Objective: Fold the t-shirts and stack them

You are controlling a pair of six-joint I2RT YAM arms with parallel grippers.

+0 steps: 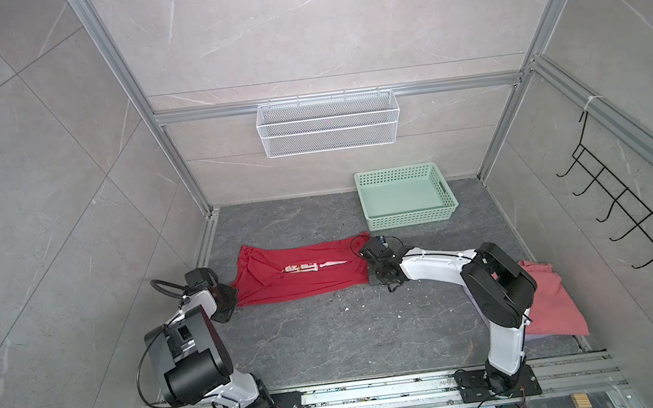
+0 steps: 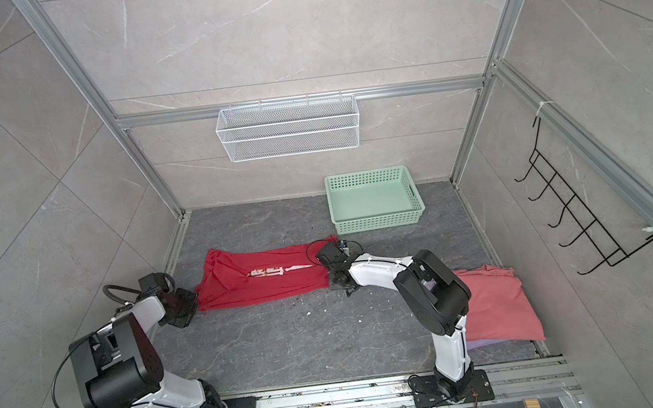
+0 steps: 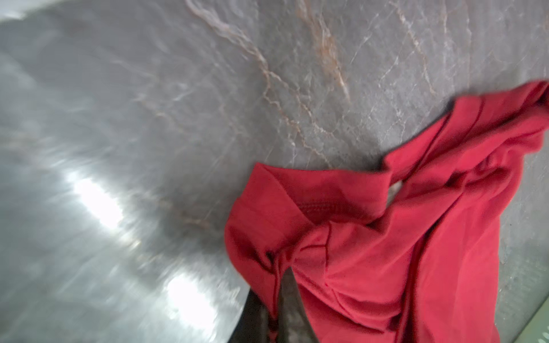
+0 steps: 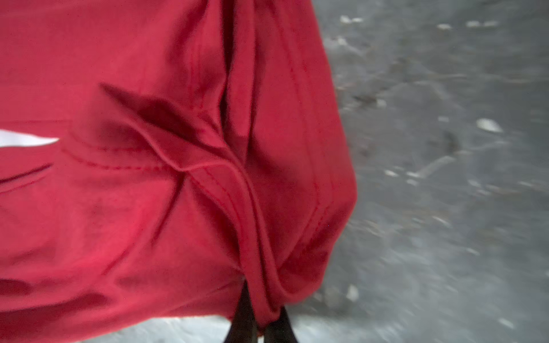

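Red shirt [image 1: 303, 274] spread mid-counter [image 1: 331, 338]; soft, light, will sag. I see left end effector [image 3: 277, 297] and right end effector [image 4: 263, 323] clenched on opposite ends, probably hem corners; wrist views blurry.

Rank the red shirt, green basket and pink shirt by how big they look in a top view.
1. red shirt, largest
2. green basket
3. pink shirt, smallest as seen, but the right arm covers part of it, so this place is unsure
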